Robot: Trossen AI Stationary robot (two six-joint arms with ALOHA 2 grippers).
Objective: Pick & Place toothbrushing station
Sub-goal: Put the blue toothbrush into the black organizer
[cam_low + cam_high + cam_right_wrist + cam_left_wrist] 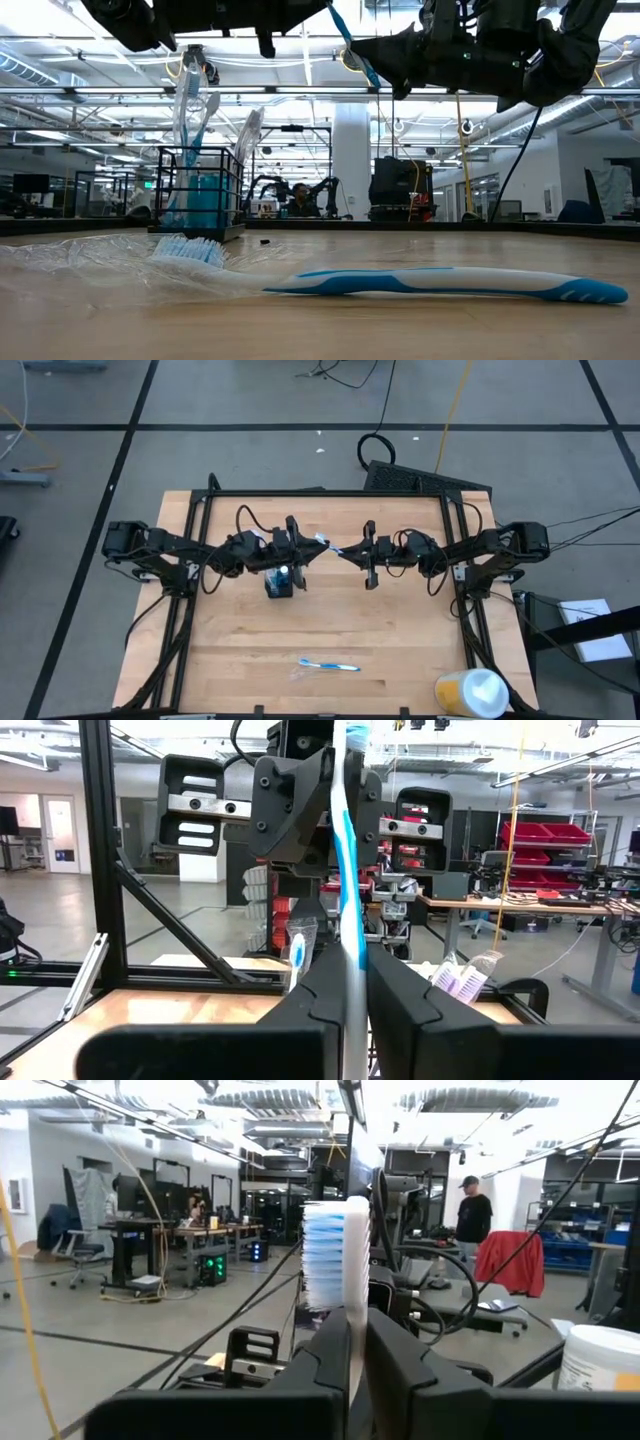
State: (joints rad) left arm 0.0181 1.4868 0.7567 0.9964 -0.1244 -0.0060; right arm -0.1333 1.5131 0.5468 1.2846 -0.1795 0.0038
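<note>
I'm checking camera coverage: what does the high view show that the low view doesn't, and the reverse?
Only the high view shows the yellow-and-white round container at the table's near right corner.

Only the low view shows the clear wrapper around the lying toothbrush's bristles.

Both show the black mesh holder, the lying toothbrush, and the right gripper shut on a raised toothbrush.

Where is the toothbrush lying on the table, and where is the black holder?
toothbrush [450, 281], low view, middle of its handle.
black holder [199, 192], low view, its front mesh wall.
</note>
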